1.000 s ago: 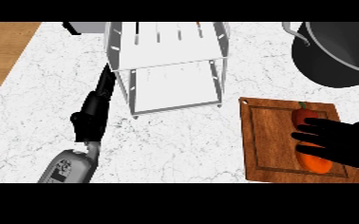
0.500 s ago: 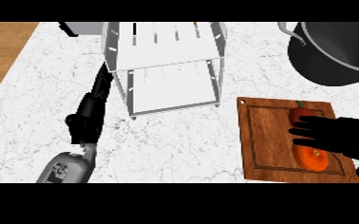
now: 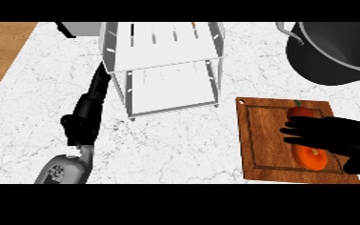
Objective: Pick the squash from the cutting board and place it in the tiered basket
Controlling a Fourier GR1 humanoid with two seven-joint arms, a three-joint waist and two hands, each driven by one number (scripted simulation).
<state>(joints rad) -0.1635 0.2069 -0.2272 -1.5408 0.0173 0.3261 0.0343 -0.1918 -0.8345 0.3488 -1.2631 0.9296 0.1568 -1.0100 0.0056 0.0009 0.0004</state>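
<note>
— Now, what differs from half a second ago?

— My right hand (image 3: 329,137) has shifted slightly left across the cutting board (image 3: 262,138). Its fingers lie across the squash (image 3: 309,155), curled over the middle of it; the orange body shows below them, the red stem end above. The squash lies on the board as before. My left hand (image 3: 79,124) is unchanged, dark fingers up beside the tiered basket (image 3: 165,64).

— Its fingers?

— Straight, holding nothing.

— Any writing or labels?

— None legible on the basket, board or dark pot (image 3: 325,52).
</note>
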